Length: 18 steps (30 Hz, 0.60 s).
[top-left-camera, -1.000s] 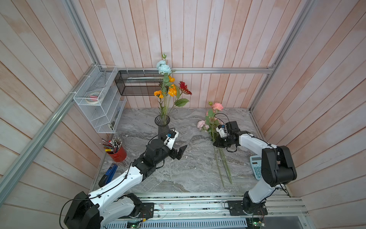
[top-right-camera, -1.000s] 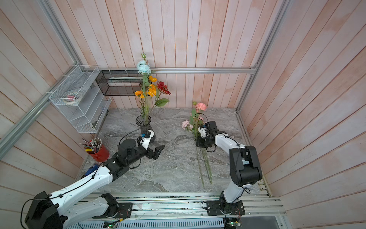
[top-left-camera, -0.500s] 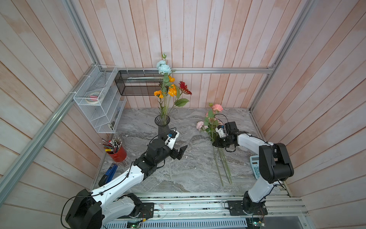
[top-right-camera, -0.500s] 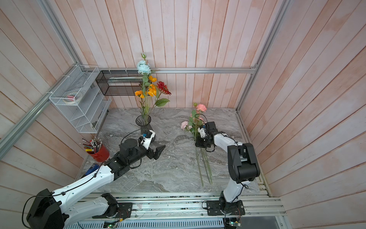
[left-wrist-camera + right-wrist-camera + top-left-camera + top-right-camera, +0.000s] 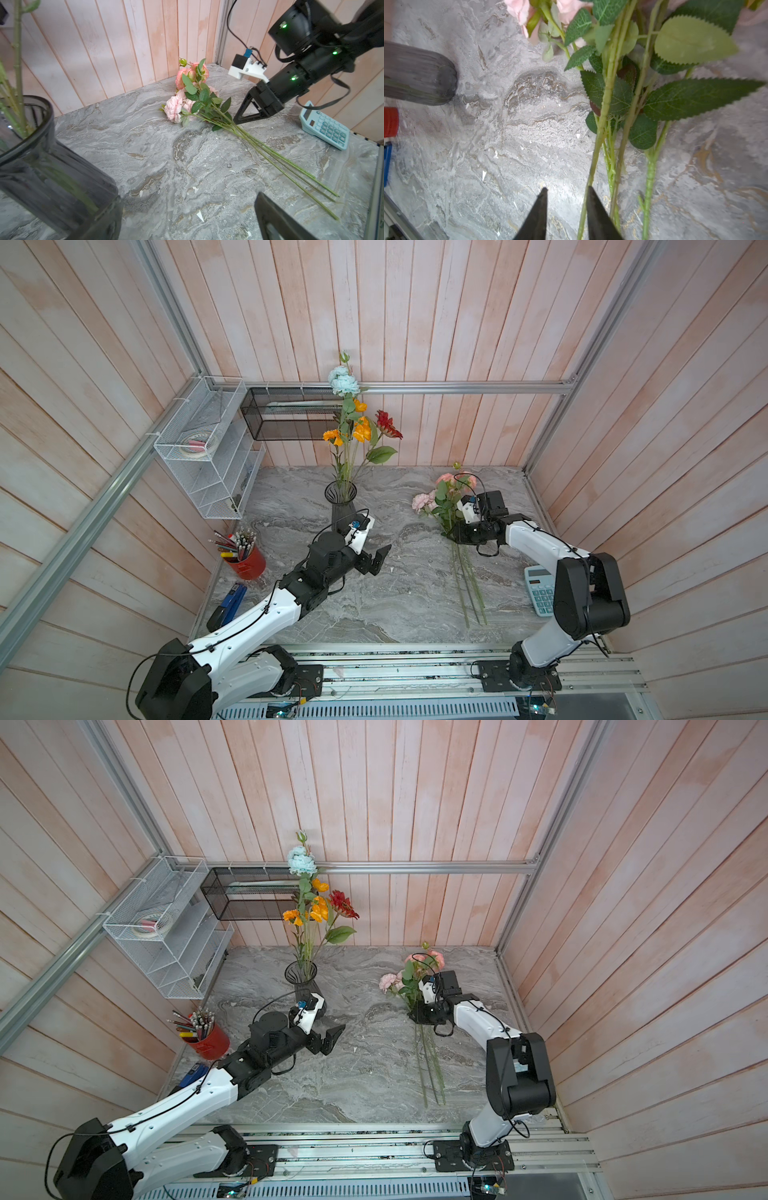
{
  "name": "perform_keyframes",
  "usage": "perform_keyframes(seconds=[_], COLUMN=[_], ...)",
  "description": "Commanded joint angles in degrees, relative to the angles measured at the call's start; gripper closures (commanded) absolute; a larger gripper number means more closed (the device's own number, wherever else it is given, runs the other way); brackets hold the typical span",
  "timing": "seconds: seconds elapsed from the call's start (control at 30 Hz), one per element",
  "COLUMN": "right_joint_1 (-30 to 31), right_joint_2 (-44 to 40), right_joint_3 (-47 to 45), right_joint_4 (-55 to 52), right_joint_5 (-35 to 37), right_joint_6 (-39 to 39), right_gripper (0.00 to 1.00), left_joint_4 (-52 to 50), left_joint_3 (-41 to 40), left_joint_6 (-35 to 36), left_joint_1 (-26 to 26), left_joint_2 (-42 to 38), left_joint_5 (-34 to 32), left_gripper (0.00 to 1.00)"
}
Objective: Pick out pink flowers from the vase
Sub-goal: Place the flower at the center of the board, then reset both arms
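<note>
**Stems flat on the table, both pincers parted**

You are working over a grey table [image 5: 374,614] with a marbled, veined top. The wrist views show small white flecks scattered across it. Pale pink wooden planks [image 5: 415,323] wall it in at the back and on both sides, and aluminium rails [image 5: 457,387] run along them. A white wire shelf [image 5: 208,456] hangs on the left wall, and a black mesh tray [image 5: 291,418] hangs on the back wall.

The pink flowers [image 5: 440,497] lie on the table's right half, heads toward the back wall and long stalks running toward the front edge. They are well apart from the vase [image 5: 340,506]. It stands upright near the back, left of centre, and holds a light blue bloom [image 5: 344,382], orange flowers [image 5: 360,430] and a dark red one [image 5: 388,425].

Your right pincer [image 5: 566,188] sits low at the stalks, partly open. In its wrist view one stalk passes right by one fingertip, but you cannot tell whether it runs through the gap. Nothing is clamped. Your left pincer [image 5: 377,559] is spread wide and holds nothing, just in front of the vase.

A red pencil cup [image 5: 249,564] and a blue stapler [image 5: 230,601] sit by the left edge. A light blue calculator [image 5: 540,593] sits by the right edge.
</note>
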Motion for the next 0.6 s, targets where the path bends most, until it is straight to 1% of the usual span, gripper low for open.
perform_keyframes(seconds=[0.0, 0.03, 0.07, 0.1, 0.13, 0.17, 0.2, 0.27, 0.37, 0.43, 0.47, 0.53, 0.57], right_joint_1=[-0.5, -1.0, -1.9, -3.0, -4.2, -5.8, -7.7, -11.7, -16.8, -19.7, -21.1, -22.5, -22.6], right_joint_2=[-6.0, -7.9, -10.0, -12.2, -14.0, -16.2, -17.8, -20.0, -24.0, -26.9, -28.4, -30.6, -31.4], right_joint_3=[1.6, 1.0, -0.1, -1.8, -3.7, -6.3, -8.3, -11.1, -16.5, -20.4, -22.9, -27.5, -30.0], right_joint_4=[-2.3, -1.9, -0.8, 1.2, 3.2, 6.0, 8.0, 10.8, 16.8, 22.1, 25.3, 32.1, 36.0], right_joint_5=[3.9, 5.0, 5.9, 6.0, 5.5, 4.8, 3.3, -0.2, -1.9, -0.6, 1.1, 5.5, 8.9], right_joint_6=[-0.5, -0.5, -0.5, -0.6, -0.5, 0.1, 0.7, 1.9, 4.0, 5.6, 6.5, 7.2, 6.2], right_gripper=[0.49, 0.44, 0.35, 0.19, 0.08, 0.02, 0.02, 0.02, 0.02, 0.02, 0.02, 0.02, 0.02], left_joint_4=[-3.4, -4.4, -5.0, -5.5, -5.8, -6.1, -6.2, -5.3, 0.3, 5.9, 9.7, 21.0, 28.8], left_joint_3=[-1.3, -1.8, -2.6, -3.5, -4.1, -5.0, -5.9, -7.5, -10.9, -13.3, -14.9, -18.7, -21.1], left_joint_6=[-2.1, -3.3, -5.2, -6.7, -7.8, -8.9, -9.7, -11.0, -12.3, -13.7, -13.9, -13.3, -12.6], left_joint_1=[3.6, 5.7, 8.9, 12.1, 15.2, 18.3, 22.0, 27.8, 34.6, 38.3, 39.6, 41.7, 42.7], left_joint_2=[-4.8, -6.6, -9.1, -11.4, -13.1, -14.6, -15.5, -16.0, -14.0, -9.8, -6.7, -0.4, 3.6], left_joint_5=[-8.8, -10.5, -11.8, -12.4, -12.7, -12.8, -12.6, -11.7, -9.1, -7.2, -7.2, -7.1, -6.3], left_gripper=[0.0, 0.0, 0.0, 0.0, 0.0, 0.0, 0.0, 0.0, 0.0, 0.0, 0.0, 0.0, 0.0])
